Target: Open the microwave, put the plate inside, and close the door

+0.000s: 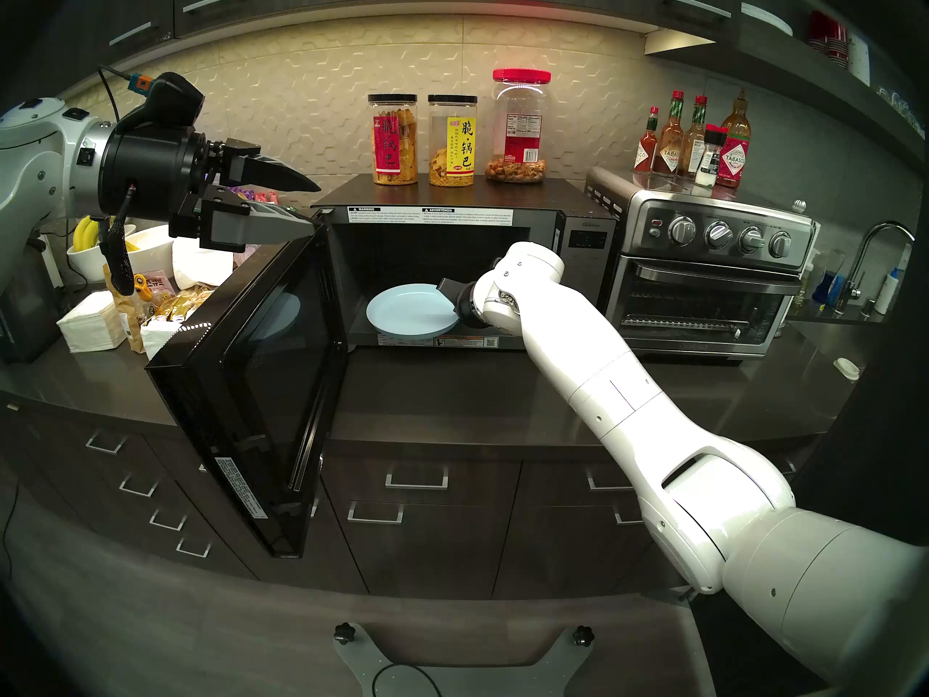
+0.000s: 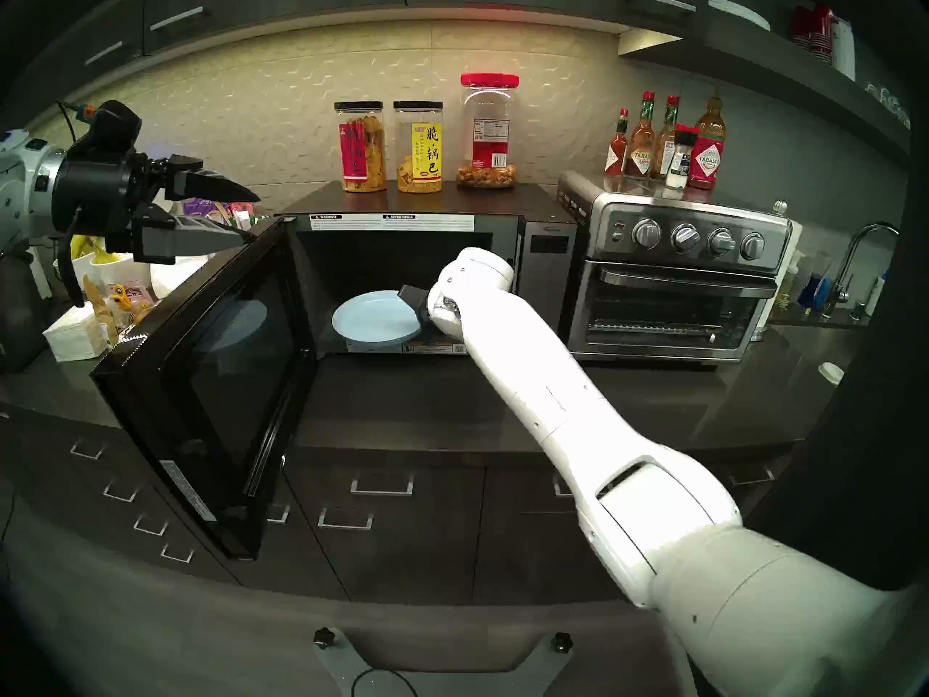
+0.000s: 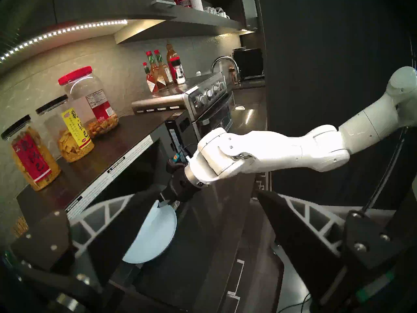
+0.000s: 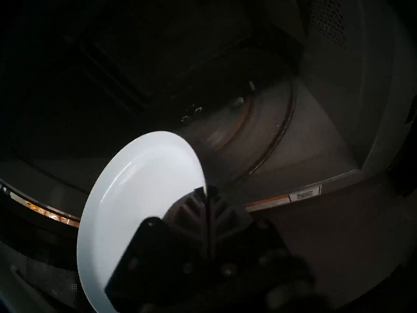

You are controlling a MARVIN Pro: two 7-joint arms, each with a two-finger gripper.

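Plate (image 1: pixel 409 312), round, shallow, pale blue-white with a raised rim, carried at the mouth of the large boxy black microwave (image 1: pixel 437 188); part inside the cavity, near edge above the front sill, seemingly not yet set down. Right gripper (image 1: pixel 449 294), jaws clamped together on the plate's rim at its right side, one finger above and one below. Left gripper (image 1: pixel 296 203), black, jaws apart and empty, held high near the top corner of the wide black-framed glass door (image 1: pixel 261 379), which stands swung fully open to the left. Dark glass turntable (image 4: pixel 266 134) visible past the plate in the right wrist view, unoccupied. On the microwave's top, three clear snack jars (image 1: pixel 432 140); at its right, a steel toaster oven with four knobs (image 1: pixel 704 278), clear of the working path.

Handling, as judged: rigid, smooth-glazed, probably fragile and moderately light; no give under the fingers, hence prone to slipping or pivoting when pinched at one edge only. Best purchase at the raised rim, fingers reaching well over the lip, plate kept near level. Gentle lowering onto the turntable advisable before release; contact with sill or cavity walls a chipping risk.

Task stage, as judged: door opened, insertion under way, release and closing not yet done.
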